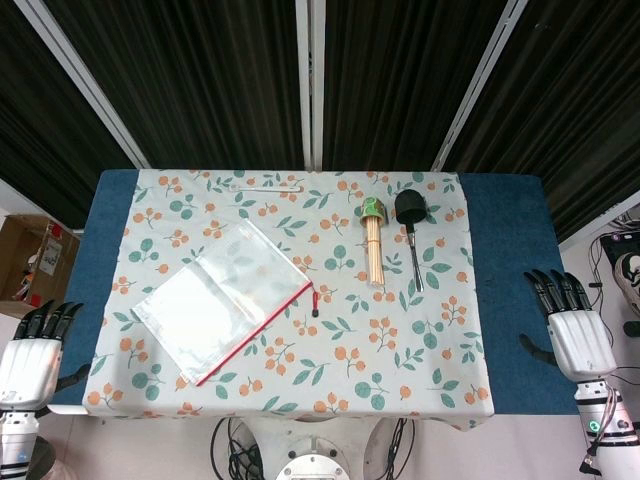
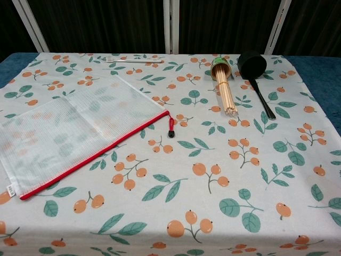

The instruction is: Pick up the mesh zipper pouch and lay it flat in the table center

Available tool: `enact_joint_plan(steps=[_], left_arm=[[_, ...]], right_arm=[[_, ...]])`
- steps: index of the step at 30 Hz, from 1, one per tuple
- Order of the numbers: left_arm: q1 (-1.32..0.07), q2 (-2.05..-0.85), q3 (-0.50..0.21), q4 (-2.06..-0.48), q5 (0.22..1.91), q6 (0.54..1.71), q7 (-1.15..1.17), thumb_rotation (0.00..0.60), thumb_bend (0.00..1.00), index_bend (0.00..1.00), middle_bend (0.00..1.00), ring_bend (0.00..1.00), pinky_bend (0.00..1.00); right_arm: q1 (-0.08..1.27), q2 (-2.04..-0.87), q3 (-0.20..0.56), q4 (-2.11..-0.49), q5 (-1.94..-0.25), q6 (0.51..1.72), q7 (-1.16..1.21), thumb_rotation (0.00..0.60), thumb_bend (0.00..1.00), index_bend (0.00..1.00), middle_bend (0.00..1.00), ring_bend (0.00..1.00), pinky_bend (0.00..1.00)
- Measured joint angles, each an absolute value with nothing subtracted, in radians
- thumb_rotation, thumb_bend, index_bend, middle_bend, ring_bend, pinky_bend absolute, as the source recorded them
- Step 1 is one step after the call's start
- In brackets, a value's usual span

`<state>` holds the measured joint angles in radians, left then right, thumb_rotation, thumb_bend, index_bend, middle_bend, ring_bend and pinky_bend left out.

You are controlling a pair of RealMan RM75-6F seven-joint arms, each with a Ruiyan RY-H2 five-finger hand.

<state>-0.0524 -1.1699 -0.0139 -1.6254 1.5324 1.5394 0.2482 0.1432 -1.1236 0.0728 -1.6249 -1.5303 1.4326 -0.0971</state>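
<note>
Nearest, the left robot hand [image 1: 30, 360] and right robot hand [image 1: 574, 325] flank the surface [image 1: 505, 260], both holding nothing with fingers apart. The mesh zipper pouch [image 1: 224, 298] lies flat left of center. Farther back lie bamboo skewers [image 1: 374, 245] and a black ladle [image 1: 411, 222].

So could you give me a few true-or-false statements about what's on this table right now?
1. The mesh zipper pouch lies on the left part of the table. True.
2. The left hand holds the pouch. False: it holds nothing, off the table's edge.
3. The pouch's zipper edge is red. True.
4. The black ladle lies on top of the pouch. False: it lies apart, beside the bundle of wooden sticks.
5. The right hand is holding nothing. True.
</note>
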Motion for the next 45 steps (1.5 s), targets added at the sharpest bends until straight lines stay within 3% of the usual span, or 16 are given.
enact_joint_plan(steps=[14,20,25,33,45], left_arm=[[-0.111,-1.174,-0.032,-1.621,1.553,1.482,0.246,0.6,0.06,0.18,0.16,0.1,0.17],[-0.228,-1.166,-0.072,-1.64,1.616,1.4,0.23,0.6,0.12,0.2,0.17,0.11,0.17],[-0.394,-1.19,-0.128,-1.634,1.652,1.259,0.183,0.6,0.22,0.24,0.18,0.12,0.17],[-0.685,-1.38,-0.198,-1.439,1.659,1.0,0.071,0.6,0.26,0.35,0.19,0.12,0.17],[-0.955,-1.648,-0.191,-1.147,1.625,0.756,-0.018,0.6,0.26,0.39,0.19,0.12,0.17]], right_arm=[[0.156,-1.115,0.082,-1.639,-1.527,1.43,-0.106,0.6,0.12,0.03,0.09,0.0,0.0],[0.165,-1.098,0.088,-1.665,-1.545,1.438,-0.116,0.6,0.12,0.03,0.09,0.0,0.0],[0.17,-1.089,0.086,-1.688,-1.554,1.437,-0.129,0.6,0.12,0.03,0.09,0.0,0.0],[0.163,-1.064,0.084,-1.723,-1.542,1.44,-0.161,0.6,0.12,0.03,0.09,0.0,0.0],[0.153,-1.069,0.083,-1.71,-1.51,1.439,-0.153,0.6,0.12,0.03,0.09,0.0,0.0]])
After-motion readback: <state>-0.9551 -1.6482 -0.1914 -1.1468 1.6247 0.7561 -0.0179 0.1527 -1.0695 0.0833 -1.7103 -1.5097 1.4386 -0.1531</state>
